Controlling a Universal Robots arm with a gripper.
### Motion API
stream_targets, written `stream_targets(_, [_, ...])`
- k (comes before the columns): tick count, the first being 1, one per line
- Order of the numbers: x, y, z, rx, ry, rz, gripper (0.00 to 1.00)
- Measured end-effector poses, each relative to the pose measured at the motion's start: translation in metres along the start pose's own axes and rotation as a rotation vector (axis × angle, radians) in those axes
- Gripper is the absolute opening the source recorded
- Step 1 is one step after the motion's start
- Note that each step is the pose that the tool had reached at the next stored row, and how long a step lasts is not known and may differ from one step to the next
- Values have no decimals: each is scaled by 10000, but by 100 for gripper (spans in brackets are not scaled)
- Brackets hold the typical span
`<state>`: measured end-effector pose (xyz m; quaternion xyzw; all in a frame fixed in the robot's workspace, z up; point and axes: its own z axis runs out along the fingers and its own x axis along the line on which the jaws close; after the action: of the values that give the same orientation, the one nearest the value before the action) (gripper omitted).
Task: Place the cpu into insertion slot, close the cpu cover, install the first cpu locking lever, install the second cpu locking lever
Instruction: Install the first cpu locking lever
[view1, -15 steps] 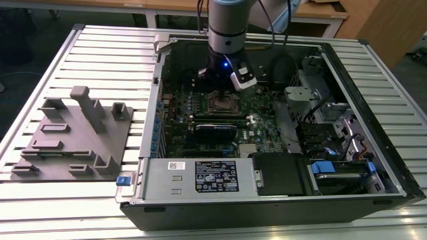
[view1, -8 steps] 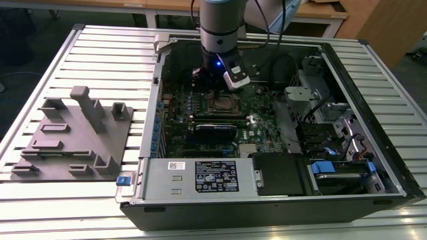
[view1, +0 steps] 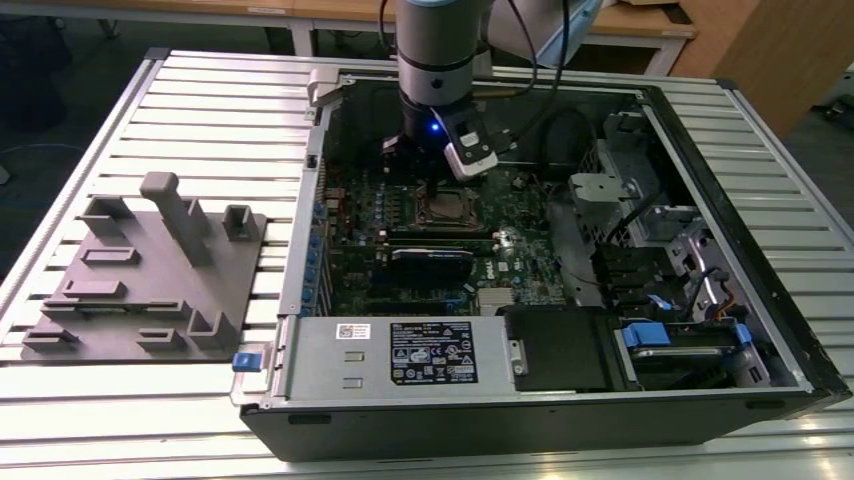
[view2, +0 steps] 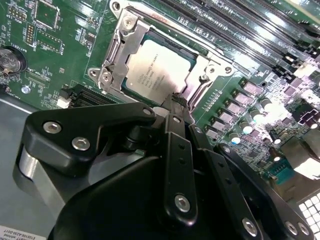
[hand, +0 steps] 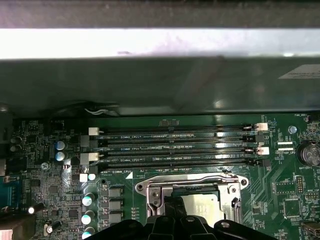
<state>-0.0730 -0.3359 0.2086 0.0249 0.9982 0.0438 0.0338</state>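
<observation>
The cpu (view2: 161, 70) lies in the insertion slot (view2: 127, 37), cover down; hand (view2: 175, 107) at its edge, gripper shut and empty.

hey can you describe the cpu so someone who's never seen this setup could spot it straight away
Start with the open computer case on the slatted table and find the green motherboard inside. Below the arm's gripper sits a square socket with a silvery metal frame, the cpu cover, closed around it. The cpu is the flat, pale silver-grey square in that frame's window, unlike the long, narrow black memory slots beside it.
</observation>
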Motion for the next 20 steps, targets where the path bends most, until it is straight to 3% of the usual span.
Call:
stream_targets(7, [2,-1,-1,-5,2,1,11])
stream_targets(11, [13,0,-13,-163,7,12,11])
stream_targets(14, [42,2,-48,-169,-3,12,11])
stream_targets(16, [59,3,-71,-214,-9,14,11])
stream_targets(17, [62,3,-78,-273,-7,17,11])
stream_targets(18, [63,3,-78,-384,-4,24,11])
stream_targets(20, [63,3,-80,-660,13,37,11])
